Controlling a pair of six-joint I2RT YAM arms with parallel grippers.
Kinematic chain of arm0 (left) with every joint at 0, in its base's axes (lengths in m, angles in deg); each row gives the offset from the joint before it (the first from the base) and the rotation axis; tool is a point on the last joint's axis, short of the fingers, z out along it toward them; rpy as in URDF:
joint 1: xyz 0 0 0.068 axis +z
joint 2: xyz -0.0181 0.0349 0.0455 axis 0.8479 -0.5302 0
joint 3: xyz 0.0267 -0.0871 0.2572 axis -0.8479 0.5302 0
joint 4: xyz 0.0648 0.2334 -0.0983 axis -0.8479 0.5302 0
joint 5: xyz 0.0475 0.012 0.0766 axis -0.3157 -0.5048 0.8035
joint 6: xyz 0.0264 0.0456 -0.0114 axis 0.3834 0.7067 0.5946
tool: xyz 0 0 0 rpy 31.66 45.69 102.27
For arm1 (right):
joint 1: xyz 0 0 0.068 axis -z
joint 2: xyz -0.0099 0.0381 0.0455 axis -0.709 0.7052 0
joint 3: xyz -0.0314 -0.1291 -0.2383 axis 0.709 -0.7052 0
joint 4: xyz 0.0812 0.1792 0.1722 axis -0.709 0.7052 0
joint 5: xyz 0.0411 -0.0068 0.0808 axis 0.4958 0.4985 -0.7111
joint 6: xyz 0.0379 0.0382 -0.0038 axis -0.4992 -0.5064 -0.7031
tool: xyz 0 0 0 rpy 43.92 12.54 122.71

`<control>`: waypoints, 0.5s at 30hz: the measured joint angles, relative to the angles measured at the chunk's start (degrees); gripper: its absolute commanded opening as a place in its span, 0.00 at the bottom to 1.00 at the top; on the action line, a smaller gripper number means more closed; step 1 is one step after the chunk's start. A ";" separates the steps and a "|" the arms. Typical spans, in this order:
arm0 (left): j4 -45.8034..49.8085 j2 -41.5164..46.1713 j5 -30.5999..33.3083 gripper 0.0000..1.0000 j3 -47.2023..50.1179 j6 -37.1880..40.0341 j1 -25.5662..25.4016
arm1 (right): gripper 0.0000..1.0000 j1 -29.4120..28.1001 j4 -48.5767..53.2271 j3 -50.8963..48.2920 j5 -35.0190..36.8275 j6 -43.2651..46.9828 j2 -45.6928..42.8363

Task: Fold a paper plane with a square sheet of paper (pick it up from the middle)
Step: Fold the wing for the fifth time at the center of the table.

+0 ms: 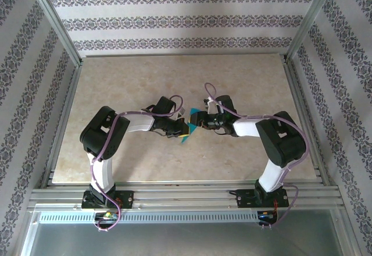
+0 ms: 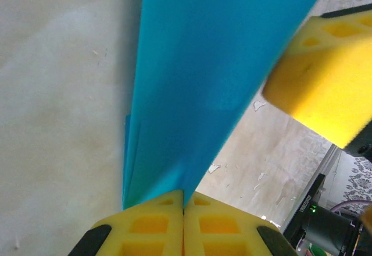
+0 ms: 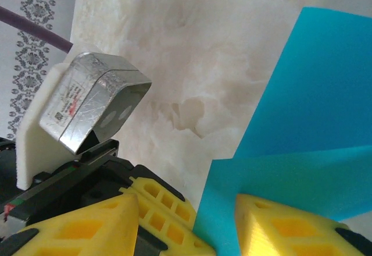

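Note:
The teal-blue sheet of paper [image 1: 189,130] is folded into layers and held off the table at the centre, between the two arms. My left gripper [image 2: 183,201] is shut on its narrow end, and the paper [image 2: 215,64] fans out and upward from the pinched jaws. My right gripper [image 3: 186,205] is open, its yellow fingers standing either side of the paper's edge [image 3: 314,122] and the left gripper's fingertips [image 3: 165,209]. One right finger [image 2: 325,81] shows beside the paper in the left wrist view. I cannot tell whether the fold has the paper plane's shape.
The beige marbled tabletop [image 1: 174,75] lies under both arms, ringed by an aluminium frame [image 1: 174,195] and patterned walls. The left wrist's silver camera housing [image 3: 93,102] sits close to my right fingers.

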 measured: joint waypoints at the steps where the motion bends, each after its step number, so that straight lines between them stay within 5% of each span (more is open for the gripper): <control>1: -0.02 0.00 -0.09 0.09 0.00 -0.11 0.00 | 0.46 0.00 -0.35 0.35 -0.22 -0.07 0.72; 15: -0.02 0.24 0.04 0.24 0.09 0.55 0.00 | 0.47 0.00 -2.58 2.78 0.04 -2.45 5.07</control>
